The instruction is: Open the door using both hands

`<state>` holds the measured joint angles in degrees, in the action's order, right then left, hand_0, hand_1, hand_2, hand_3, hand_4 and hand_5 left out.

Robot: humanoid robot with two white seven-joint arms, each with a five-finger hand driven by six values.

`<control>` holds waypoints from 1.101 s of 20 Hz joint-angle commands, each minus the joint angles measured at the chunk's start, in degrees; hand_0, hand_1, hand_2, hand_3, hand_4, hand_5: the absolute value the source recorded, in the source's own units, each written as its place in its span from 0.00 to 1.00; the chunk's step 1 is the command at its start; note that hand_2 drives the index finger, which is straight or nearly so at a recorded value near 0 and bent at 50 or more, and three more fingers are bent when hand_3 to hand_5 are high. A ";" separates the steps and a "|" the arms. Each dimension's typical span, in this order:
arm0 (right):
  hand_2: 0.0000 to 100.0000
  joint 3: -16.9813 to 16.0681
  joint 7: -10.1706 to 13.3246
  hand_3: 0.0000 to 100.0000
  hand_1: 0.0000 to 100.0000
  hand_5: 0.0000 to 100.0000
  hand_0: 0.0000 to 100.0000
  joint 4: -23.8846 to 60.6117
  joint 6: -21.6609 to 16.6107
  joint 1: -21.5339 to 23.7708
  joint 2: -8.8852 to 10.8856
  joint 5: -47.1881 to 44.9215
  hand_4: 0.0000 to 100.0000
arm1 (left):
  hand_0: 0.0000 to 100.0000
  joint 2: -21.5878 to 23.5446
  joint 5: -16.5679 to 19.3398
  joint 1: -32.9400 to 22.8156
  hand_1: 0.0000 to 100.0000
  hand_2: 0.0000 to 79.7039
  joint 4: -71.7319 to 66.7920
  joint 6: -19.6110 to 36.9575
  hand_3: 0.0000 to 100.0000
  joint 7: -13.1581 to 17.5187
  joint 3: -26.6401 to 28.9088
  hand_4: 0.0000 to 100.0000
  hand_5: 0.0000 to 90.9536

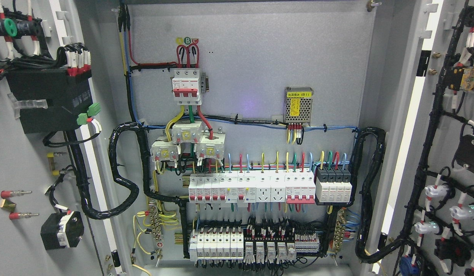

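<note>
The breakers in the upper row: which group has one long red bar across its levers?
The group at the right, beside the black modules. The left ones have separate small red levers.

We're in an industrial electrical setting, looking into an open grey steel switchgear cabinet (252, 76): rows of white DIN-rail circuit breakers (221, 188), a perforated metal power supply with yellow label (298, 106), black spiral-wrapped cable looms (124, 184), and both grey doors (22, 172) carrying wired components.

Back panel (260, 69) carries a red-handled main breaker (186, 86) at upper centre, with a meshed power supply (298, 106) to its right. Two breaker rows (252, 188) sit below. Black cable looms (124, 172) flank both sides.
</note>
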<state>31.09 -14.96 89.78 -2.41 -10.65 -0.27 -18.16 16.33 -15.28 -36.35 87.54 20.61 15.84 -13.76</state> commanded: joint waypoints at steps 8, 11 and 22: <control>0.00 -3.83 0.46 0.00 0.00 0.00 0.00 5.76 -6.81 5.81 5.98 0.49 0.00 | 0.00 15.04 -8.44 -1.80 0.00 0.00 19.60 11.72 0.00 -0.28 0.75 0.03 0.00; 0.00 -5.77 0.46 0.00 0.00 0.00 0.00 6.90 -9.53 7.66 7.56 1.11 0.00 | 0.00 17.59 -10.38 -1.80 0.00 0.00 21.00 17.69 0.00 -0.28 2.07 0.03 0.00; 0.00 -13.07 0.54 0.00 0.00 0.00 0.00 13.23 -20.78 18.03 12.04 1.11 0.00 | 0.00 23.57 -15.92 -1.45 0.00 0.00 23.20 27.02 0.00 -0.28 7.61 0.03 0.00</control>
<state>23.80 -14.46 98.07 -20.00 2.21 7.22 -17.09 32.86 -28.99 -38.05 106.33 43.74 15.52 -9.82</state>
